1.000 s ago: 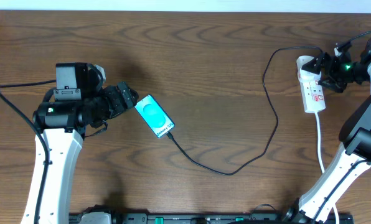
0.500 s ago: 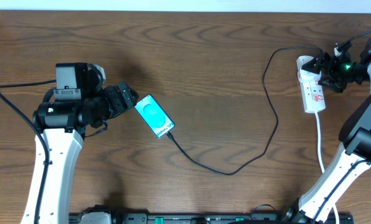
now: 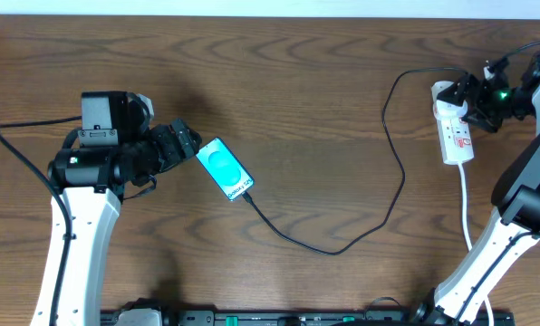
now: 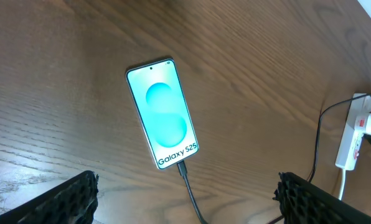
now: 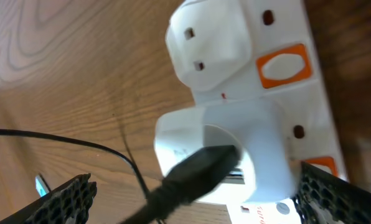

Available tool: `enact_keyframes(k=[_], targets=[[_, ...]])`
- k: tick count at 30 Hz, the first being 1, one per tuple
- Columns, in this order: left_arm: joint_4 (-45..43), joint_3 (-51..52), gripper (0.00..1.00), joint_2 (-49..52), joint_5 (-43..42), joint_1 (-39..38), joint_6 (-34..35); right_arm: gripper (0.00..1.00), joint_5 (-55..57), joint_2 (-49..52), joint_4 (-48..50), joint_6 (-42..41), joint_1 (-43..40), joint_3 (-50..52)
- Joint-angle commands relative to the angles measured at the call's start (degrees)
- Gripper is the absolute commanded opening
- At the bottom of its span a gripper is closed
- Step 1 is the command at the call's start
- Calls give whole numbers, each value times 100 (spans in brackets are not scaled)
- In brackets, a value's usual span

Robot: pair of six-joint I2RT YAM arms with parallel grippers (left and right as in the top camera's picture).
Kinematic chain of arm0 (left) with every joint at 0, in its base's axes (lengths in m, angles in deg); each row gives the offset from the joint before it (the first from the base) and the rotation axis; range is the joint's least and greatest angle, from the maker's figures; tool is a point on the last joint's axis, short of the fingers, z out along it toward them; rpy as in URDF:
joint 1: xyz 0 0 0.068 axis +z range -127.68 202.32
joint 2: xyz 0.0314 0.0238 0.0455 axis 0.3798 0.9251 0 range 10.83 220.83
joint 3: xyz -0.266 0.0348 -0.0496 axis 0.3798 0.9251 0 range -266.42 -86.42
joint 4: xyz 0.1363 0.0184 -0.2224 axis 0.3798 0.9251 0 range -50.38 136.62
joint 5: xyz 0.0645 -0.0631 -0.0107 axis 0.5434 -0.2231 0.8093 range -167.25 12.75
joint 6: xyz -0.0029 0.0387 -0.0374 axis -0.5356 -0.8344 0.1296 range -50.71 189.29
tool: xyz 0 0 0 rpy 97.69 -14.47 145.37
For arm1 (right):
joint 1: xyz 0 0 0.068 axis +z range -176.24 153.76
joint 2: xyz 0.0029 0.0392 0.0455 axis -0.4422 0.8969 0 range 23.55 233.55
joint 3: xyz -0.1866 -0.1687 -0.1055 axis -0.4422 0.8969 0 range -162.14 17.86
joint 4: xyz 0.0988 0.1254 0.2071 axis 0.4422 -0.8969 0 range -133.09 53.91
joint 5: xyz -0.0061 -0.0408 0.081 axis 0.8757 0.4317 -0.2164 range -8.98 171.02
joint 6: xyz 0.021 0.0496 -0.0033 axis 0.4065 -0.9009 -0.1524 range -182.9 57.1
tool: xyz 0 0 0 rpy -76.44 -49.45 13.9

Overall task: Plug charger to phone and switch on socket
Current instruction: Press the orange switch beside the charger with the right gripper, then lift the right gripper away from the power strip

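The phone lies face up on the wooden table with its teal screen lit, also in the left wrist view. The charger, a thin black cable, is plugged into the phone's lower end and loops right and up to the socket. My left gripper stands open just left of the phone, not touching it. My right gripper is open above the socket's far end, its fingers on either side of the white adapter that takes the black plug. Orange switches show beside it.
The socket's white cord runs down toward the right arm's base. The left arm's own black cable trails at the far left. The power strip also shows small at the right edge of the left wrist view.
The right gripper has stayed almost still over the socket's far end. The left arm, phone and cable have not moved.
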Motion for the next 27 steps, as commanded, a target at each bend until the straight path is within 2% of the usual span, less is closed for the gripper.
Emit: enact_keyframes(k=[1, 17, 27], targets=[[0, -11, 92, 52, 44, 13, -118, 99, -208, 61, -52, -96, 173, -13], [0, -11, 92, 280, 35, 13, -118, 99, -162, 61, -20, -94, 197, 55], [-2, -11, 92, 280, 33, 13, -116, 99, -168, 61, 225, -90, 199, 575]])
